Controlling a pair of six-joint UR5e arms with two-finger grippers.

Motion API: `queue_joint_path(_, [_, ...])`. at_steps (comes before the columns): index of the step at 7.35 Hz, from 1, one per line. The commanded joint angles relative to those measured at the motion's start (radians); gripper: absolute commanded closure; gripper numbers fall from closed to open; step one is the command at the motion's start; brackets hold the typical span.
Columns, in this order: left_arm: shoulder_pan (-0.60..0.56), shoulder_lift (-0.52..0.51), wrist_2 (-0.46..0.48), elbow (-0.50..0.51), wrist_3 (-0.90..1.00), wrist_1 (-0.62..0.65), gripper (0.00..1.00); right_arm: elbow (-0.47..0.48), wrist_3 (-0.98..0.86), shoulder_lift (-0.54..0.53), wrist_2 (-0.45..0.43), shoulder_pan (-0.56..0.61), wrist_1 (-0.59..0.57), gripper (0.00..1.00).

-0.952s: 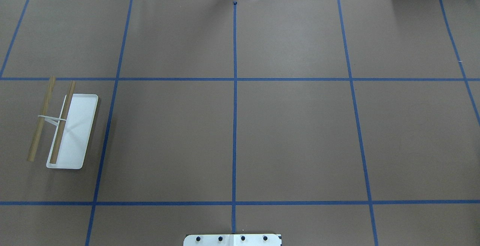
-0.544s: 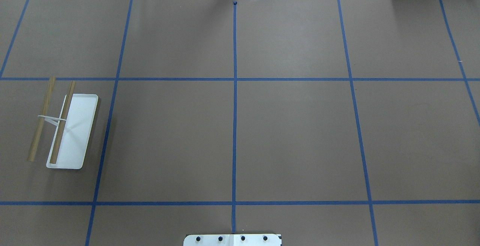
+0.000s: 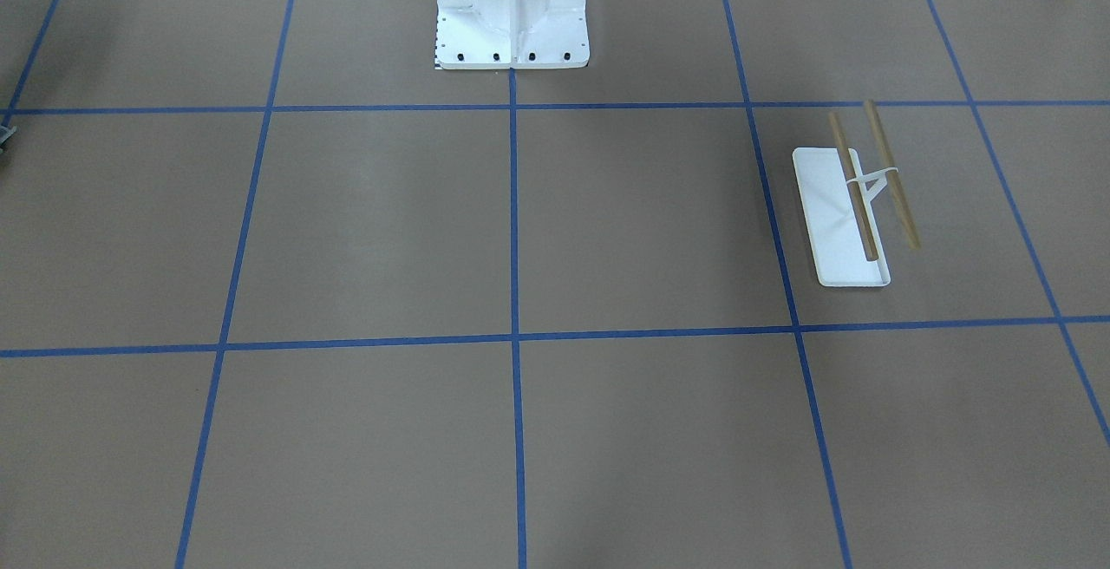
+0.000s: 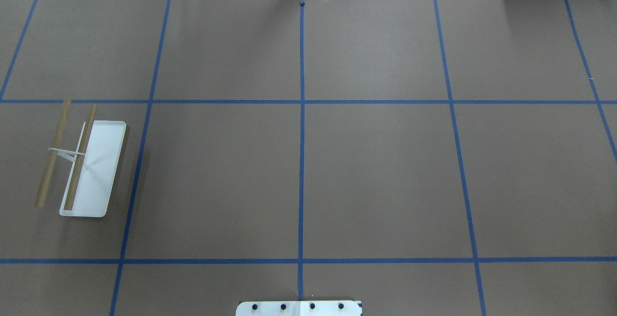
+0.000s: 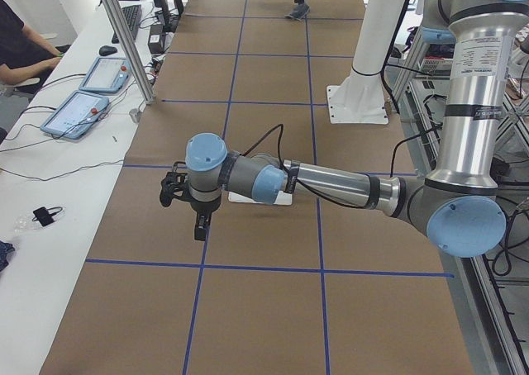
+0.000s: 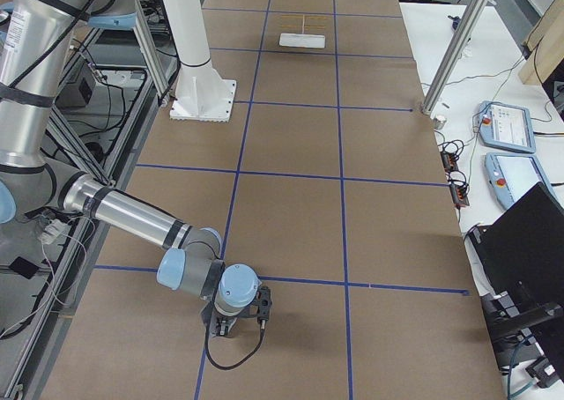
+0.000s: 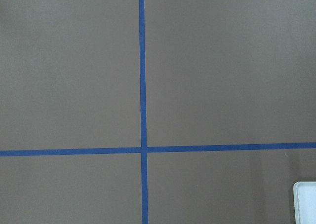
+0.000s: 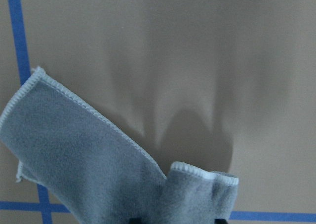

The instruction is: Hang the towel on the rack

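The rack stands at the left of the overhead view: white tray base, thin white support, two wooden rods, nothing on them. It also shows in the front-facing view, and far off in the exterior right view. The grey towel with its pale stitched edge fills the lower left of the right wrist view. It is bunched between the closing fingers at the bottom edge, with its free end over the paper. My right gripper is far from the rack. My left gripper hovers beside the rack; whether it is open or shut I cannot tell.
Brown paper with blue tape lines covers the table. The white bolted robot pedestal stands at the robot's side of the table. Tablets and cables lie on a side bench, where a person sits. A corner of the rack's tray shows in the left wrist view.
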Motion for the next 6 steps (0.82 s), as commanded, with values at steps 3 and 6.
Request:
queue_joint_path(3, [0.000, -0.003, 0.000, 0.000, -0.002, 0.000, 0.02, 0.127, 0.034, 0.023, 0.072, 0.016, -0.040, 1.00])
queue_joint_path(6, [0.003, -0.089, 0.000, 0.002, -0.126, 0.017, 0.02, 0.303, 0.041, 0.214, 0.071, 0.130, -0.254, 1.00])
